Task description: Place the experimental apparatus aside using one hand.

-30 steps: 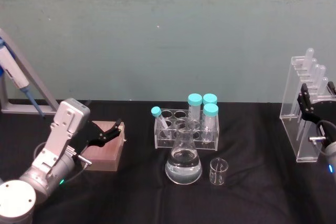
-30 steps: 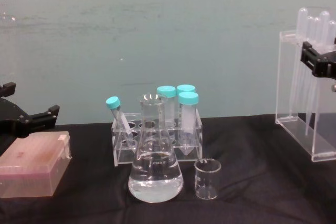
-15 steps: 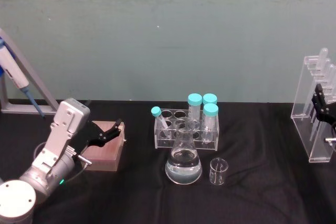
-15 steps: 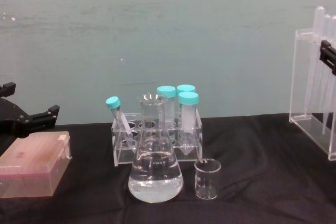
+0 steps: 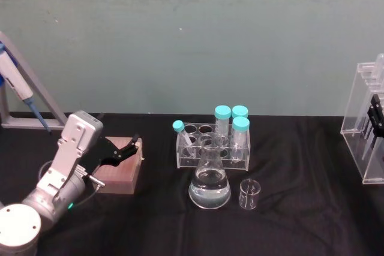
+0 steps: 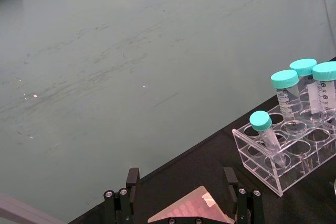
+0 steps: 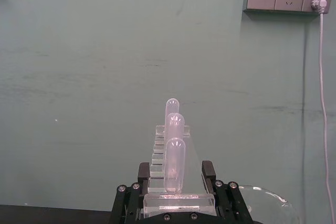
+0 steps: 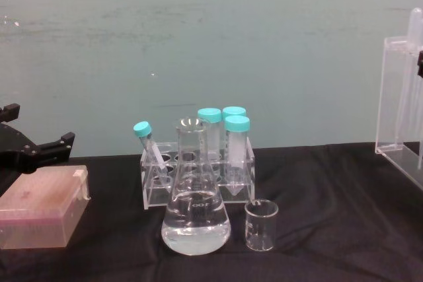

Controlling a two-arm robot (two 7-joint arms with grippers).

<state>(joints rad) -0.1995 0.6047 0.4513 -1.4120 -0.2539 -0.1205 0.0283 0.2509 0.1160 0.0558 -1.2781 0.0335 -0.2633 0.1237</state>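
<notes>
Right gripper (image 5: 376, 119) grips the pipette stand (image 5: 360, 142) at the scene's right edge. Flask (image 5: 210, 187) and beaker (image 5: 249, 194) sit at centre, just beside each other. Left gripper (image 5: 124, 150) hangs with fingers spread above a pink box (image 5: 120, 175) on the left.

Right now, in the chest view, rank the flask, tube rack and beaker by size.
1. The flask and the tube rack: look alike; flask stands nearer, so no ranking.
2. The beaker: clearly smallest.

Silver, boxy-wristed left arm (image 5: 67, 163); black left gripper (image 5: 133, 145); silver screws (image 6: 108, 194).
</notes>
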